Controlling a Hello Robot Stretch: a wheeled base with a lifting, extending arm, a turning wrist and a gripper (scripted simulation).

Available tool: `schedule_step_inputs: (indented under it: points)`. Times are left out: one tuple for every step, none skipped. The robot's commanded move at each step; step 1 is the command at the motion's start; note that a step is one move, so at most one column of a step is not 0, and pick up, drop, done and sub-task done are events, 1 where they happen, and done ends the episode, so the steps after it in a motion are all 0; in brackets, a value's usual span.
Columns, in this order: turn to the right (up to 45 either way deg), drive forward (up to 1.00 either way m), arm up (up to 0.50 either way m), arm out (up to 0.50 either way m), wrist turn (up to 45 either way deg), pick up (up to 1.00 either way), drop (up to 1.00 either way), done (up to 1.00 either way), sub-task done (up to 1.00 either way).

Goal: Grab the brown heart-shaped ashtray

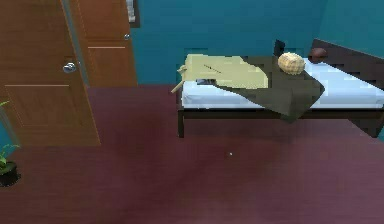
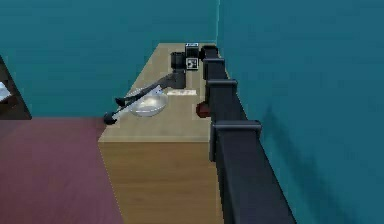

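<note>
In the arm side view we see the arm (image 2: 235, 140) as a dark square bar running up from the bottom edge, over a light wooden cabinet (image 2: 160, 150) that stands against the teal wall (image 2: 300, 90). From the arm's far end the gripper (image 2: 176, 68) reaches forward and left, above the cabinet top; we cannot tell how its fingers stand, nor whether it holds anything, since things lie on the wood at and behind it. A small reddish-brown thing (image 2: 203, 108) rests on the cabinet top, tight against the arm's left side and partly hidden by it. Its colour suits the ashtray, but we cannot make out a heart shape. Near it to the left stands a pale shallow bowl (image 2: 148, 106), and the dark gripper reaches slanting over the bowl, out to the cabinet's left edge. A flat white item (image 2: 181, 92) lies between the bowl and the arm. In the forward view we see a wooden door (image 1: 40, 80) with a round knob (image 1: 69, 68) on the left, a dark maroon floor (image 1: 150, 160), and a bed (image 1: 350, 90) with a white mattress. On the bed lie a dark blanket (image 1: 290, 95), a tan cloth (image 1: 225, 72) and a round tan object (image 1: 290, 64). A reddish-brown blob (image 1: 318, 52) sits near the headboard, and green leaves (image 1: 6, 150) show at the left edge.
</note>
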Motion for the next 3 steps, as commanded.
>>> schedule_step_inputs:
  points:
    - [0.0,0.0,0.0,0.0,45.0,0.0,0.0,0.0,0.0]
    - [0.0,0.0,0.0,0.0,45.0,0.0,0.0,0.0,0.0]
    - [0.0,0.0,0.0,0.0,21.0,0.0,0.0,0.0,0.0]
